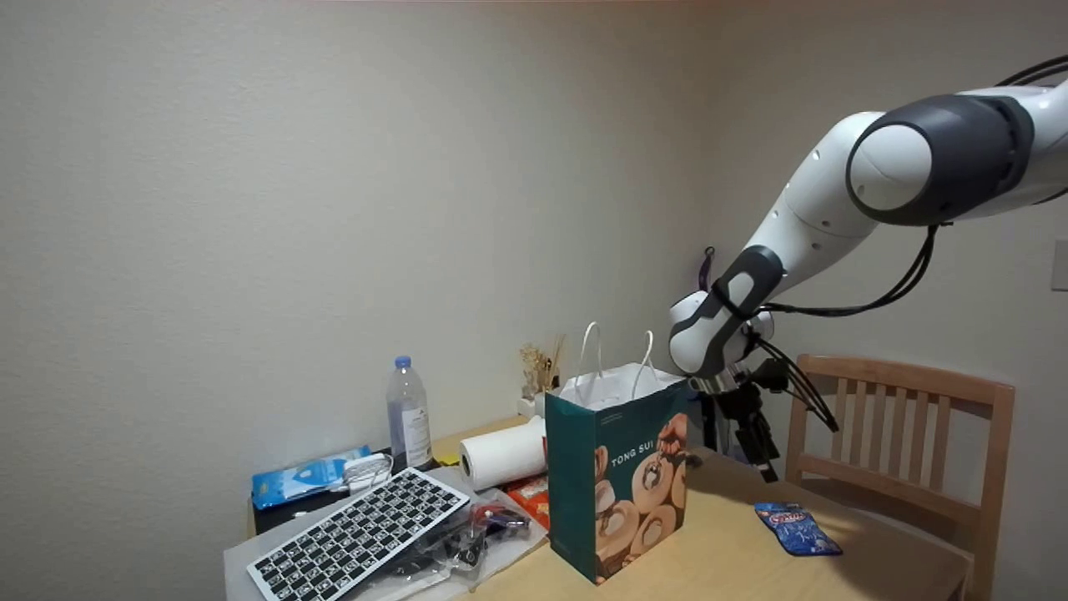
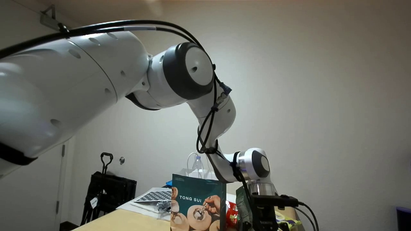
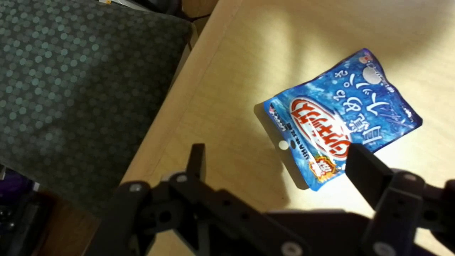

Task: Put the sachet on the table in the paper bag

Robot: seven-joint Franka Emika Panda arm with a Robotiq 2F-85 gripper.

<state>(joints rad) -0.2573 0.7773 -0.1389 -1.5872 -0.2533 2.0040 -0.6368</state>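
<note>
Far left in an exterior view I get a light-blue package (image 1: 304,480), writing too small for me. Next a white board (image 1: 359,534), rows of black-and-white squares, then a blue-capped bottle (image 1: 407,417), white label, text unreadable from here. After that a white roll (image 1: 505,451) and a red packet (image 1: 531,497), partly hidden behind the paper bag (image 1: 622,484). It stands upright on the desk (image 1: 717,542), white loop handles up; I read TONG SUI, white capitals on teal-green, in both exterior views, with a hand and round beige shapes pictured there too. Fine print near its top edge, can't read. Right of it my claw (image 3: 279,167) hangs above the desk, fingers spread wide in the wrist view. The sachet (image 3: 341,117) lies face up on the desk, right of the paper bag, apart from it, near the claw: blue, white Japanese characters, red-and-white oval logo, orange badge by one corner. Far right, a slatted wooden chair (image 1: 901,363).
</note>
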